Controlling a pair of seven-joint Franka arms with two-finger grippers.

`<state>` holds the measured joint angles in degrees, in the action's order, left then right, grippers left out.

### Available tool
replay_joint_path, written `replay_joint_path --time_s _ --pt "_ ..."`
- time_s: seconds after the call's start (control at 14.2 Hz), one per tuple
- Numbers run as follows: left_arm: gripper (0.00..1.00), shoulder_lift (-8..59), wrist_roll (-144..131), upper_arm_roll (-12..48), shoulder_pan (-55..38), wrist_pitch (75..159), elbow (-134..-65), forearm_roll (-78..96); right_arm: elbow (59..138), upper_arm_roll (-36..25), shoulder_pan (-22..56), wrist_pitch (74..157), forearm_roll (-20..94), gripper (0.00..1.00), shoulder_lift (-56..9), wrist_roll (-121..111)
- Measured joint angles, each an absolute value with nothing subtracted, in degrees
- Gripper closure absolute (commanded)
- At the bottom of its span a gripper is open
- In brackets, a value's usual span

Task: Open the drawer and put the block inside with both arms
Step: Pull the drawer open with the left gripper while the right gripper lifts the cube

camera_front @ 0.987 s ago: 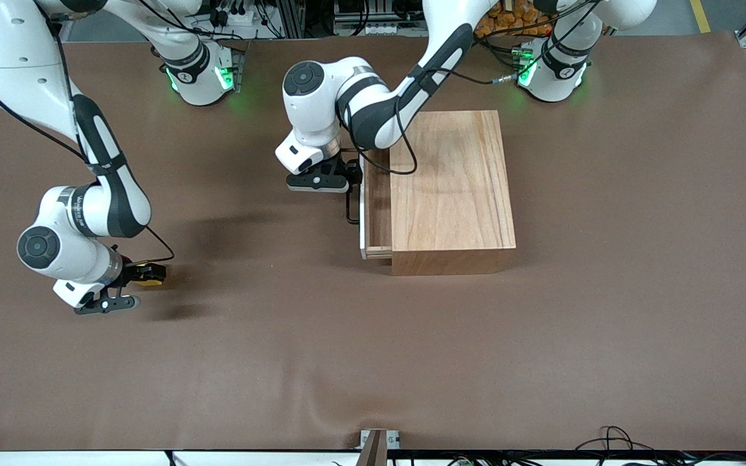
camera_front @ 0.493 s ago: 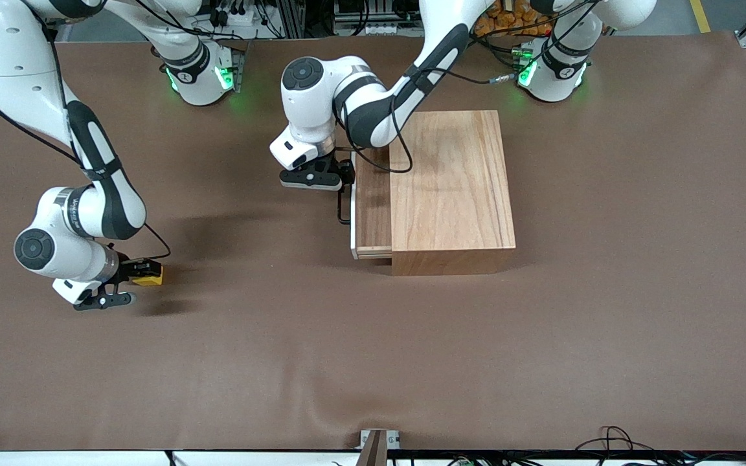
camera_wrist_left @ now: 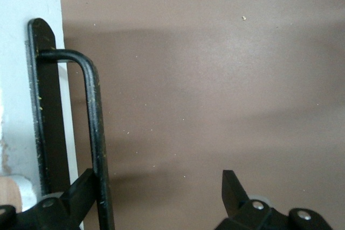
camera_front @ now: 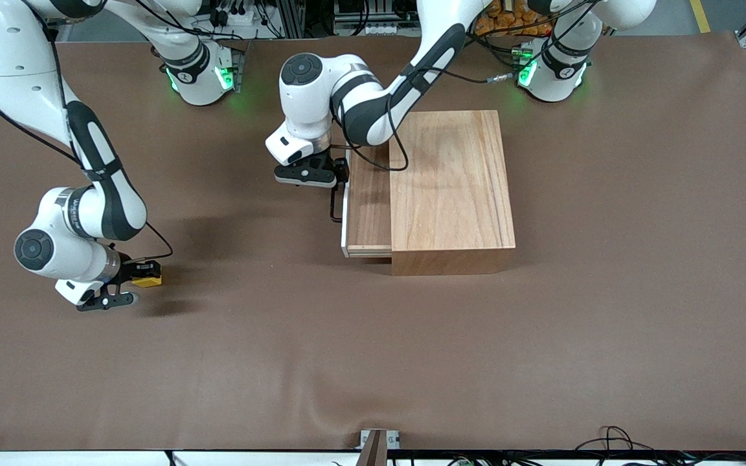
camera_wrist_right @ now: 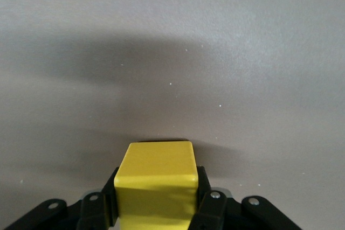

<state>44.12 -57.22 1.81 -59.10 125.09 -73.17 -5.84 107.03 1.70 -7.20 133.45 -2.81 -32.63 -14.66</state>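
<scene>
Brown matting covers the table (camera_front: 541, 362), and on it, toward the left arm's end, stands the wooden box (camera_front: 451, 188). From the box's side that faces the right arm's end, the drawer (camera_front: 366, 207) is slid partway out, its light-wood floor bare and its white-edged front panel (camera_wrist_left: 21, 79) turned toward the right arm's end. The thin black wire handle (camera_wrist_left: 92, 127) stands off that panel.

Next in size come the 2 white arms. The left arm reaches across from its green-lit base over the box, and the left gripper (camera_front: 333, 173) sits at the drawer front with its fingers spread: in the left wrist view one fingertip (camera_wrist_left: 81, 187) is hooked against the handle's bar, between bar and panel, while the other fingertip (camera_wrist_left: 233, 187) stands well apart over bare matting.

The right gripper (camera_front: 141, 274) is low over the matting toward the right arm's end, well apart from the box. Its 2 fingers (camera_wrist_right: 207, 203) pinch the block (camera_wrist_right: 157, 184) from both sides, the small yellow cube filling the gap between them and jutting out past their tips
</scene>
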Motion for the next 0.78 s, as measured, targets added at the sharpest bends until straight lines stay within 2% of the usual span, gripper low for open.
replay_joint_path --time_s 0.14,0.35,0.78 --pt "0.0 44.2 -57.2 2.2 -59.1 126.8 -73.2 -5.8 106.0 1.7 -7.2 129.6 -2.6 0.85 -30.7 -18.5" --pt "0.0 44.4 -57.2 2.3 -59.2 127.6 -73.2 -5.8 102.7 1.9 -7.2 119.4 -0.3 0.85 -26.4 -22.0" --pt "0.0 44.4 -57.1 3.0 -59.1 130.0 -73.1 -5.8 90.0 3.0 -6.2 97.0 4.5 0.85 -24.4 -22.6"
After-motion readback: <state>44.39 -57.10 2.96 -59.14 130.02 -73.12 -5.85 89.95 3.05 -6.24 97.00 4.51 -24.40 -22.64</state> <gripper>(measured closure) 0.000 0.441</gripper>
